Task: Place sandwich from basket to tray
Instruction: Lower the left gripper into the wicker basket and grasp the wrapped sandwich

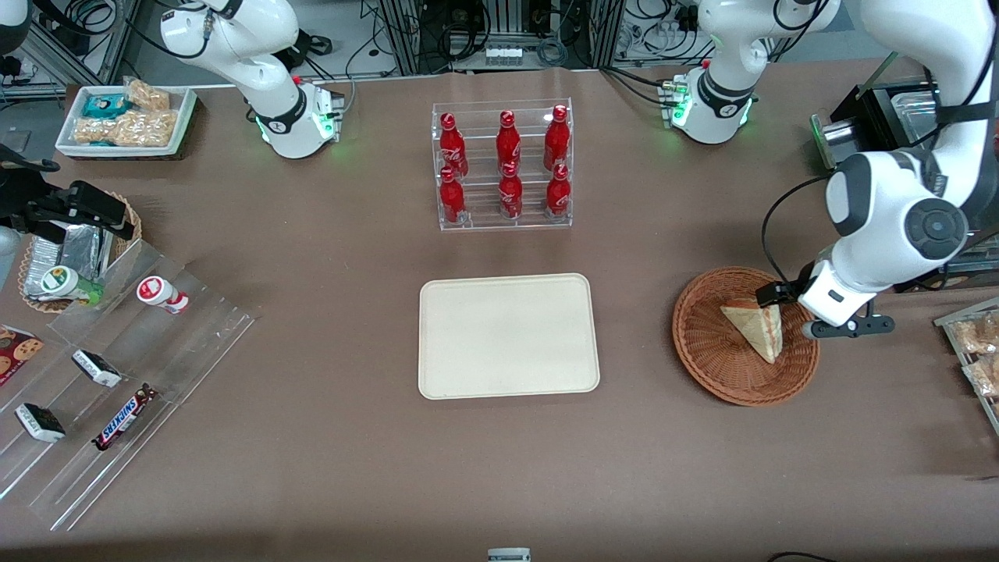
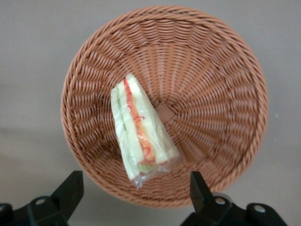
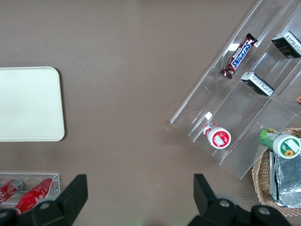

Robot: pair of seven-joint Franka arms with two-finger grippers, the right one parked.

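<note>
The sandwich [image 1: 757,328], a pale wedge in clear wrap with red and green filling, lies in the round reddish-brown wicker basket [image 1: 718,367] toward the working arm's end of the table. My left gripper [image 1: 780,300] hovers above the basket's rim, beside the sandwich's wide end. In the left wrist view the gripper [image 2: 134,188] is open and empty, its fingers [image 2: 70,188] spread apart above the basket [image 2: 211,94], with the sandwich [image 2: 141,129] a little ahead of them. The cream tray [image 1: 507,336] lies bare at the table's middle and also shows in the right wrist view [image 3: 28,103].
A clear rack of red bottles [image 1: 503,164] stands farther from the front camera than the tray. A stepped acrylic shelf with snacks [image 1: 117,382], a small wicker basket with foil items [image 1: 70,250] and a white snack tray [image 1: 125,117] lie toward the parked arm's end. A snack tray [image 1: 975,351] sits beside the basket.
</note>
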